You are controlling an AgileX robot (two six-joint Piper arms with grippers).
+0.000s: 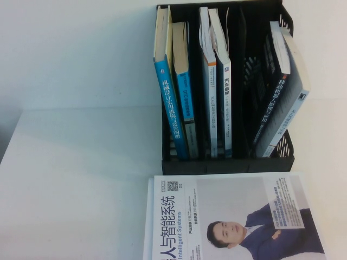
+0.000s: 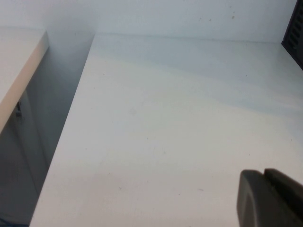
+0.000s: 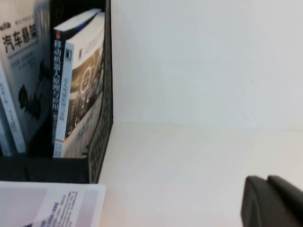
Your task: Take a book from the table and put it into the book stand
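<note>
The black book stand (image 1: 227, 162) stands at the back of the white table (image 1: 81, 179). The dark navy book (image 1: 279, 103) with white Chinese title leans tilted in the stand's right slot. It also shows in the right wrist view (image 3: 78, 94), inside the stand's mesh side (image 3: 102, 137). My left gripper (image 2: 264, 173) is shut and empty above bare table (image 2: 165, 123), left of the stand. My right gripper (image 3: 266, 179) is shut and empty above the table, right of the stand. Neither gripper shows in the high view.
A white-covered book (image 1: 233, 216) with a suited man's portrait lies flat in front of the stand; its corner shows in the right wrist view (image 3: 47, 203). Blue-spined books (image 1: 173, 97) and white-spined books (image 1: 217, 81) fill the left and middle slots. The table's left edge (image 2: 66, 137) drops off.
</note>
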